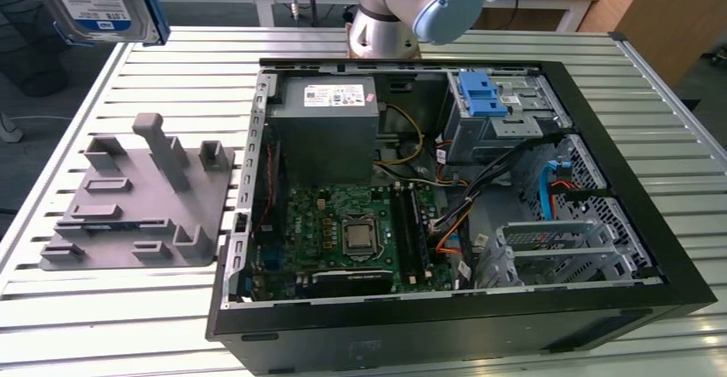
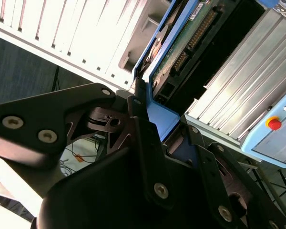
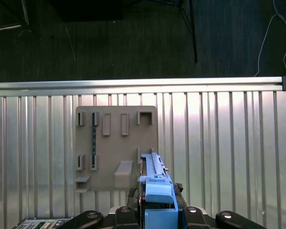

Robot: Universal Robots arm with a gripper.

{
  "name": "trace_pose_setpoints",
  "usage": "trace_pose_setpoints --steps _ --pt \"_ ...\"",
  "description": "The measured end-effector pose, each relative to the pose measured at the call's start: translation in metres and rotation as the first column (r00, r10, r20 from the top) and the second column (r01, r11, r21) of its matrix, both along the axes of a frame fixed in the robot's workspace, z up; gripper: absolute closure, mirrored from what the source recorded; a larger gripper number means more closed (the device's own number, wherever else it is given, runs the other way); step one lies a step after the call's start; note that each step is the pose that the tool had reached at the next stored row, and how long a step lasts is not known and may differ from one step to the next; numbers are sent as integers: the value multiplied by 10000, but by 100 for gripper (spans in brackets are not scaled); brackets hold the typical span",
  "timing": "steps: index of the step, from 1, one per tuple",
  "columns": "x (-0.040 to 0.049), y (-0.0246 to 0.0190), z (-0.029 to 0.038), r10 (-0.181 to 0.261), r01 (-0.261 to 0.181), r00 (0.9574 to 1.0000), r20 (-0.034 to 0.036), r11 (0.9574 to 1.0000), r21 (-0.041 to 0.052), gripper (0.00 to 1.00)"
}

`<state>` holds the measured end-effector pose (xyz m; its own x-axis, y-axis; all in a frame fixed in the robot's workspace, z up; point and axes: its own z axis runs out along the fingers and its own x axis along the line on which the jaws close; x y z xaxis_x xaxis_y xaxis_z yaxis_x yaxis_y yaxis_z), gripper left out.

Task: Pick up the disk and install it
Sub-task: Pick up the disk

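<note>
You have the disk [image 1: 97,2] raised well off the table [image 1: 659,96], in the far corner on the exterior view's left. It sits close to that camera with its labelled face showing and a blue rail down its edge. Nothing touches it except the gripper [image 2: 155,117], whose black fingers [image 2: 143,138] are closed tight on the blue rail at one end.

There is open air all round the disk. The grey holder plate [image 1: 136,207] lies below it on the slats, with its pegs and slots standing upright. The plate sits just beside the wall of the open computer case [image 1: 455,339] on the exterior view's left, with a narrow gap between them. The table's edge on that side is near the plate.

Inside the case, the grey power-supply box [image 1: 329,130] and the motherboard [image 1: 346,232] take up the side nearer the plate. The bay with the blue latch [image 1: 483,96] and an open metal cage [image 1: 557,245] sit along the far side, well apart from the disk, with cables [image 1: 500,173] crossing between them.

The arm [image 1: 409,7] stands at the table's far edge behind the case. Its base and a blue-capped joint show in the exterior view.

In the first wrist view you look straight down past the disk [image 3: 155,186], seen edge on, to the holder plate [image 3: 117,148] and the table rail with dark floor beyond. In the second wrist view you see the disk's green circuit-board face [image 2: 181,43] and a pale blue box with a red button [image 2: 274,124].
</note>
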<state>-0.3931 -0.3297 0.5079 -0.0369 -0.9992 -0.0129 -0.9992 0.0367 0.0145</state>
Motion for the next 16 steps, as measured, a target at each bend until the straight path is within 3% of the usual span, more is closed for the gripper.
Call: trace_pose_setpoints --steps 16 --pt "49 0 0 0 0 10000 0 10000 0 64"
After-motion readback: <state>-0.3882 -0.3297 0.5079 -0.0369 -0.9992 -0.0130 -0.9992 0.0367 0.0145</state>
